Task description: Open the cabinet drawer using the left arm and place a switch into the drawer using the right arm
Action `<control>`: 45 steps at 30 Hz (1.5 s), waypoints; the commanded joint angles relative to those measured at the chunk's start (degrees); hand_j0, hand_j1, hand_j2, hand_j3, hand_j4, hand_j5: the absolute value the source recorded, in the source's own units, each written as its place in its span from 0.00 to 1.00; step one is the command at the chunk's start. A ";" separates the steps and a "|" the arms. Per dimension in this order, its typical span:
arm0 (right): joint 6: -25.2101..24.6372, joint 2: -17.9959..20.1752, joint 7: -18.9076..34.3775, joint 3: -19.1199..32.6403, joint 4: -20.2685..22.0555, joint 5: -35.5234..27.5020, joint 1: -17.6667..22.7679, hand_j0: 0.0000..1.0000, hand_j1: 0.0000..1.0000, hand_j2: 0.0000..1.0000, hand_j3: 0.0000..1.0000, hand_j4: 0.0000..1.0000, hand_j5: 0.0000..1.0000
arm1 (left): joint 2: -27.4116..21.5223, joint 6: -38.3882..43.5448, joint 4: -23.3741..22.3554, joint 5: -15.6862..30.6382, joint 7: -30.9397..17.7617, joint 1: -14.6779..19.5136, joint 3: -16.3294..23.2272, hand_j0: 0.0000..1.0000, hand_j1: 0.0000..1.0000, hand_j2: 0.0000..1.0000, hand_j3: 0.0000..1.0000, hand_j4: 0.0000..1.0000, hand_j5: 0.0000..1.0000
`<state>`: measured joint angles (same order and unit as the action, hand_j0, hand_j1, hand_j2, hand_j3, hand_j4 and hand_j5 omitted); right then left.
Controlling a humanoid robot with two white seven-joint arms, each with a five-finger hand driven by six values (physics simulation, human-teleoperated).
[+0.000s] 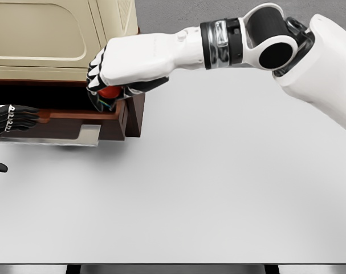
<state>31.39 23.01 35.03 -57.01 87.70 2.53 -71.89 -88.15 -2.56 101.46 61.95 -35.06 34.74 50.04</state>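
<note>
Head view: right robot hand [113, 77] curled around red switch [109, 91] over pulled-out drawer [84, 117], for release; left robot hand [10, 119], fingers extended, empty, at drawer front.

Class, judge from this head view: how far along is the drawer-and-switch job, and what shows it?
Done: the drawer stands pulled out from the cabinet, with the left hand at its front.
In hand: the right hand is curled around the red switch, holding it over the drawer's right end.
Left: the switch is not yet released into the drawer.
</note>
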 commanded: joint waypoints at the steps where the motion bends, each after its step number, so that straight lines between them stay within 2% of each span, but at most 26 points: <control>1: -0.28 -1.47 -0.03 -0.29 -1.74 -0.16 -0.17 0.47 0.47 0.47 0.47 0.47 0.47 | 0.08 -0.16 -0.21 -6.58 0.06 -0.37 1.47 1.00 1.00 1.00 1.00 1.00 1.00; 20: 0.25 -6.40 -0.03 -1.79 -10.44 0.19 -1.93 0.47 0.47 0.47 0.47 0.47 0.47 | 0.26 0.80 -0.21 -5.79 0.06 -1.17 1.47 1.00 1.00 1.00 1.00 1.00 1.00; 28: 0.77 -8.77 -0.03 -3.19 -15.28 1.95 -2.37 0.47 0.47 0.47 0.47 0.47 0.47 | 0.35 1.51 -0.21 -5.44 0.06 -1.16 1.47 1.00 1.00 1.00 1.00 1.00 1.00; 38: 1.57 -10.88 -0.03 -3.81 -19.14 2.30 -2.37 0.47 0.47 0.47 0.47 0.47 0.47 | 0.43 1.51 -0.21 -5.44 0.06 -1.16 1.47 1.00 1.00 1.00 1.00 1.00 1.00; 39: 1.57 -11.49 -0.03 -3.81 -19.58 3.79 -2.37 0.47 0.47 0.47 0.47 0.47 0.47 | 0.43 1.51 -0.21 -5.44 0.06 -1.16 1.47 1.00 1.00 1.00 1.00 1.00 1.00; 40: 1.57 -11.58 -0.03 -3.81 -19.85 3.88 -2.37 0.49 0.49 0.49 0.49 0.49 0.49 | 0.43 1.51 -0.21 -5.44 0.06 -1.16 1.47 1.00 1.00 1.00 1.00 1.00 1.00; 42: 0.51 -11.58 -0.03 -3.81 -19.94 3.97 -2.37 0.71 0.71 0.71 0.71 0.71 0.71 | 0.43 1.51 -0.21 -5.44 0.06 -1.16 1.47 1.00 1.00 1.00 1.00 1.00 1.00; 43: -1.68 -11.58 -0.03 -3.72 -19.85 3.97 -2.37 0.96 0.96 0.96 0.96 0.96 0.96 | 0.43 1.51 -0.21 -5.44 0.06 -1.16 1.47 1.00 1.00 1.00 1.00 1.00 1.00; 45: -2.74 -11.58 -0.03 -3.63 -19.67 3.97 -2.37 1.00 1.00 1.00 1.00 1.00 1.00 | 0.43 1.51 -0.21 -5.44 0.06 -1.16 1.47 1.00 1.00 1.00 1.00 1.00 1.00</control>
<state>30.23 11.48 35.03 -60.79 68.05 6.63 -74.27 -87.78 -1.12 101.45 63.07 -34.94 34.31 49.83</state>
